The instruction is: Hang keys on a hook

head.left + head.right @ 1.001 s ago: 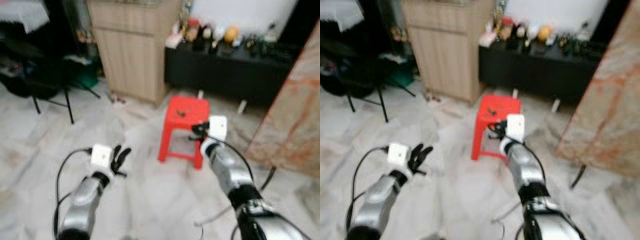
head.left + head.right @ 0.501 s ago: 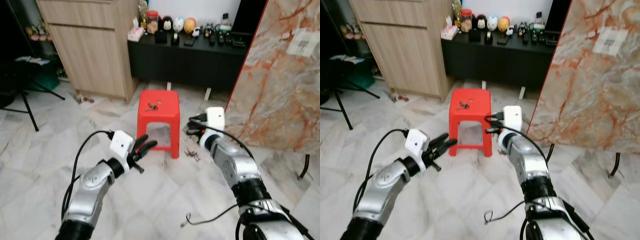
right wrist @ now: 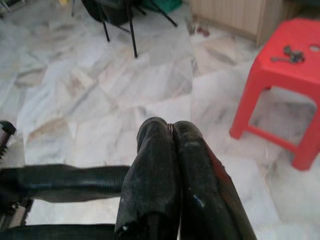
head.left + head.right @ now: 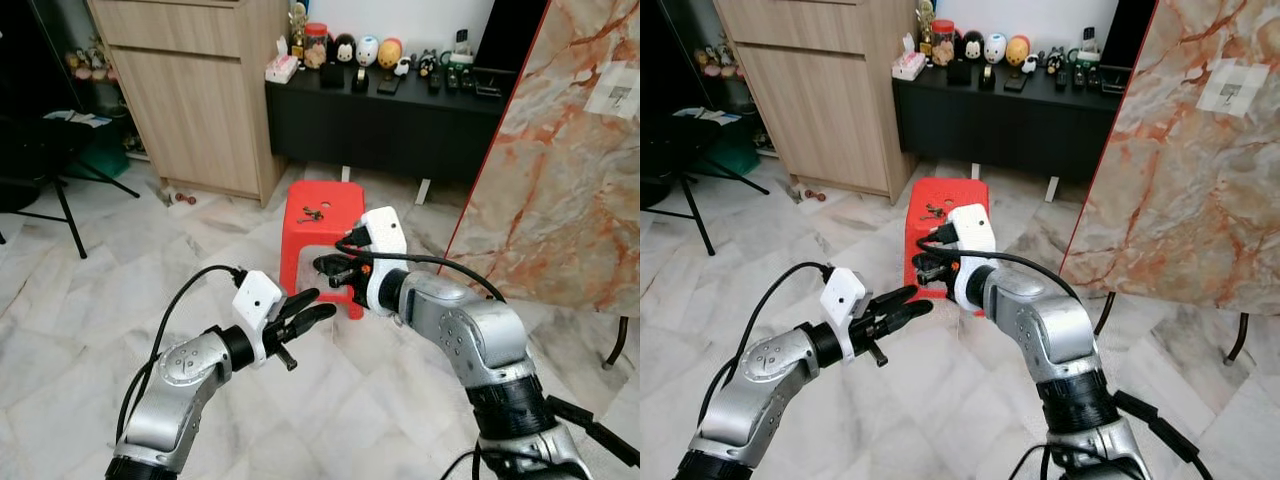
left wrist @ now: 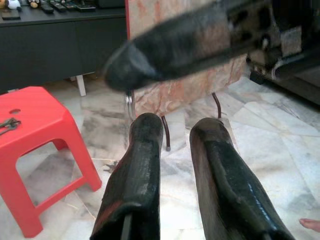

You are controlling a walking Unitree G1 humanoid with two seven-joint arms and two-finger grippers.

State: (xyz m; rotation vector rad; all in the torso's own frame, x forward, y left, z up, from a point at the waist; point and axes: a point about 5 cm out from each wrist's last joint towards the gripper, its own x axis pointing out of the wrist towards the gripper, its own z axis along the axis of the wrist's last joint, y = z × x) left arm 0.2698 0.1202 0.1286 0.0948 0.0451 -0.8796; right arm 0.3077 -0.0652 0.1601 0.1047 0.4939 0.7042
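Observation:
A bunch of keys (image 4: 313, 213) lies on top of a red plastic stool (image 4: 322, 236) on the marble floor ahead; the keys (image 3: 290, 54) also show in the right wrist view. My right gripper (image 4: 330, 268) is held low in front of the stool, pointing to my left, its two black fingers pressed together and holding nothing (image 3: 170, 127). My left gripper (image 4: 308, 306) hovers just below it, to the stool's near left, its fingers (image 5: 145, 150) a little apart with nothing between them. Both grippers are well short of the keys.
A wooden cabinet (image 4: 200, 90) stands at the back left, beside a low black console (image 4: 400, 120) with figurines on it. A large marble slab (image 4: 560, 170) leans at the right. Black chair legs (image 4: 60, 205) stand at the far left.
My right gripper has swung left, from the right of the stool to in front of it, close above the left gripper. The left gripper has also moved, and risen. The camera has shifted slightly.

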